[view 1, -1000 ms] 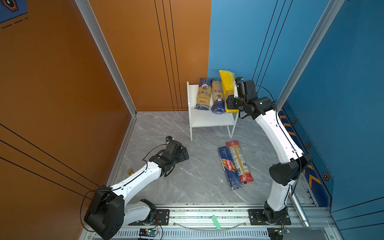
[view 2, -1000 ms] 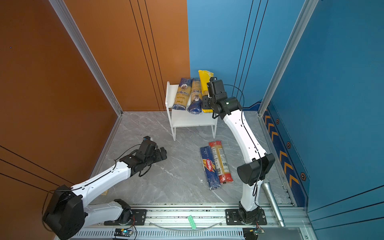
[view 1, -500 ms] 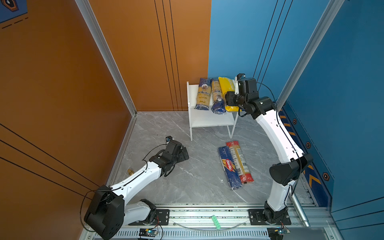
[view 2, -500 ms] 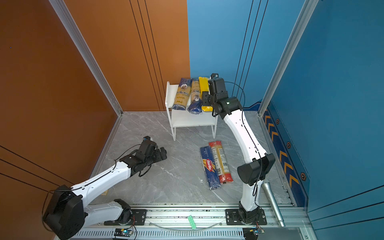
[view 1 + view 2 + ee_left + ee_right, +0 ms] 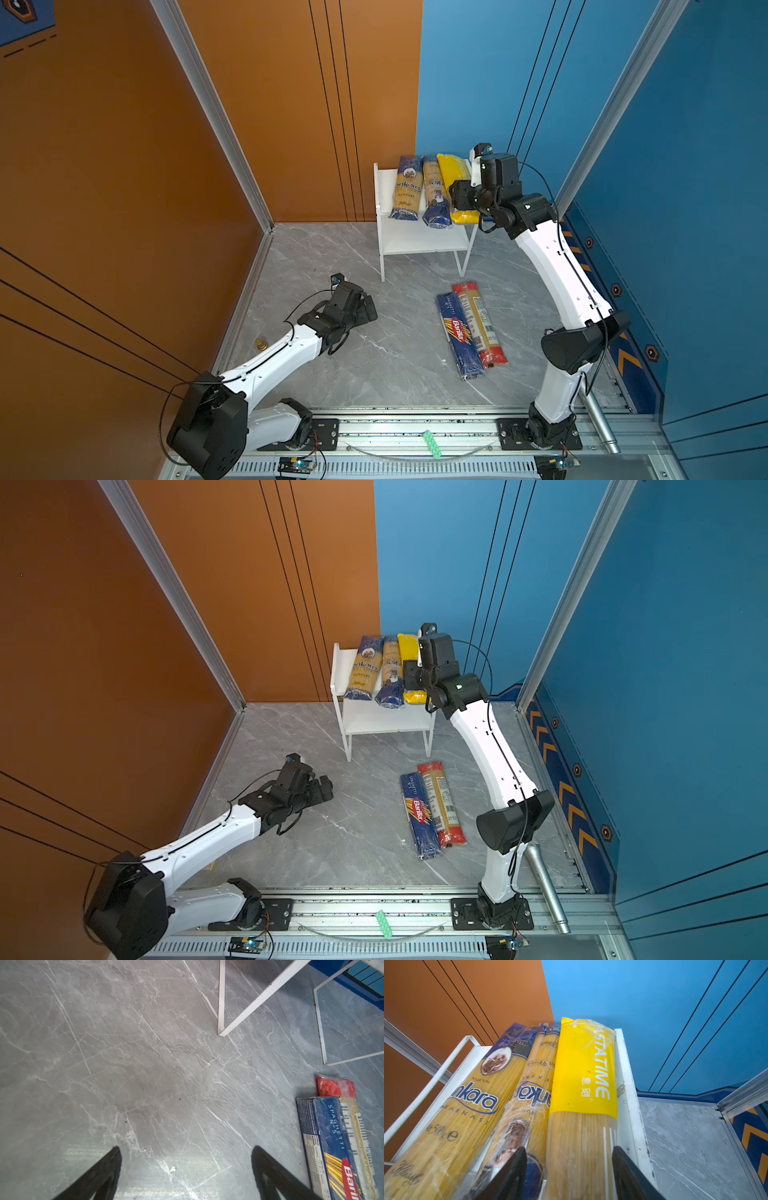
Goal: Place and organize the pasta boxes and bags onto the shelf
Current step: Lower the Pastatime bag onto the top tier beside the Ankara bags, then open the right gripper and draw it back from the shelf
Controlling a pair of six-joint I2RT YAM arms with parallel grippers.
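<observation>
Right fingers (image 5: 512, 1174) spread astride the yellow pack (image 5: 583, 1076) on the shelf's (image 5: 419, 241) top board.
The pack lies between an ankara pack (image 5: 529, 1095) and the side panel (image 5: 625, 1084); it could be dragged off if its film is snagged on withdrawal. Left fingers (image 5: 104, 1172) are held spread over the desk (image 5: 145, 1064), where the Barilla pack (image 5: 328, 1136) lies.

A white shelf (image 5: 415, 243) stands on the gray floor (image 5: 374, 374). Three long pasta bags lie side by side on its top board: the left blue-and-yellow bag (image 5: 406, 189), the middle blue-and-yellow bag (image 5: 434, 193) and the yellow bag (image 5: 454, 171). The right gripper (image 5: 458, 196) is over the yellow bag. The dark blue pack (image 5: 459, 332) and the red-ended pack (image 5: 480, 322) lie touching on the floor. The left gripper (image 5: 369, 309) is low, well apart from them.
</observation>
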